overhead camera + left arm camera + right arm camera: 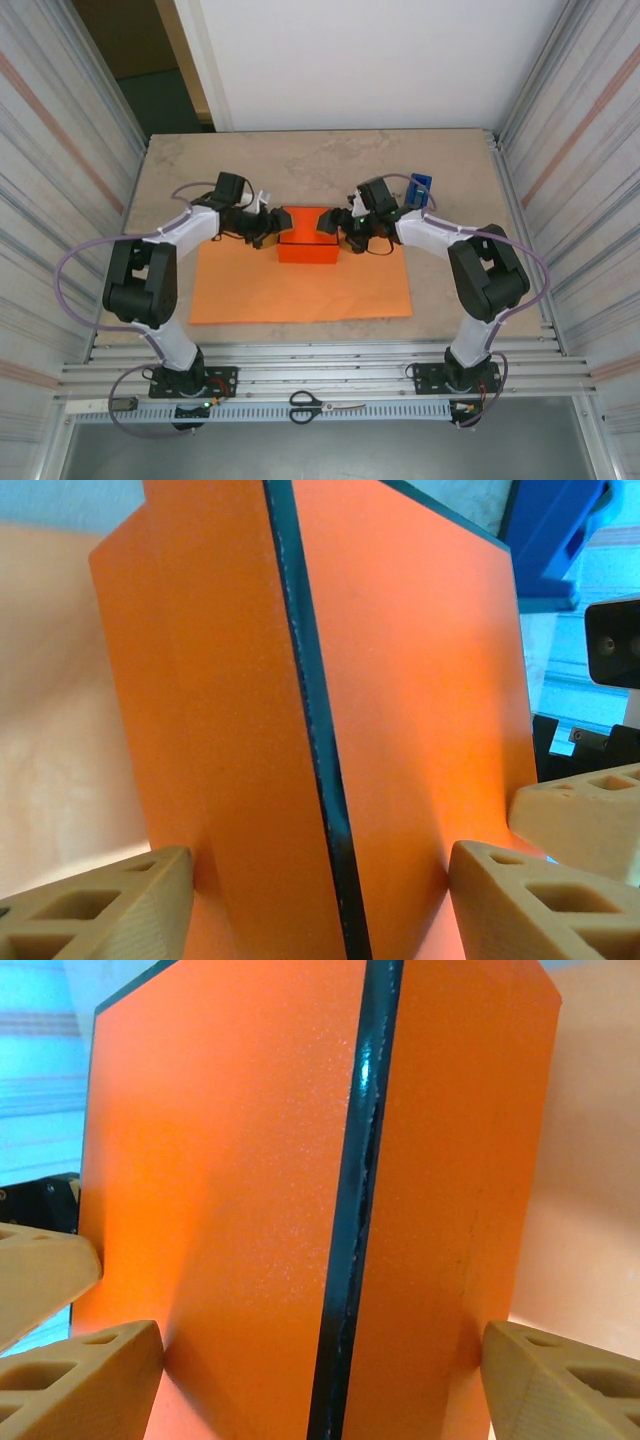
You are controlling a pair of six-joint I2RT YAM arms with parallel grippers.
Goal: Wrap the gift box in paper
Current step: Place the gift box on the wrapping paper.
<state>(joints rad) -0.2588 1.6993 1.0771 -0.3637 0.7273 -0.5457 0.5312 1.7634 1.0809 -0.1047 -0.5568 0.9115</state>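
Status: gift box (308,226) sits at the middle of the far edge of the paper (300,290). The paper lies flat on the surface (200,170) and spreads from the box toward the arm bases and out past both of its sides.

Left gripper (271,231) is at the box's left end and right gripper (339,231) at its right end. They face each other across it.

Left wrist cam: the box fills the gap between the tan fingers (100,910), with the black edge running up the middle. One fingertip is against the orange face on each side of that edge. Jaws are set wide and clamped on the box.

Right wrist cam shows the same picture mirrored. The fingers (80,1380) bracket the box and the tips meet a face on either side, so these jaws are gripping the box too. Each wrist cam also catches one tan finger of the other gripper at the far end of the box.

I can't tell whether the orange face on the box's near side is bare box or paper folded up against it. I also can't tell whether the box is lifted off the paper or resting on it.

Blue tape dispenser (420,188) stands to the right of the box and a bit farther back, clear of the paper. Scissors (322,405) lie well nearer than the box, on the rail between the arm bases.
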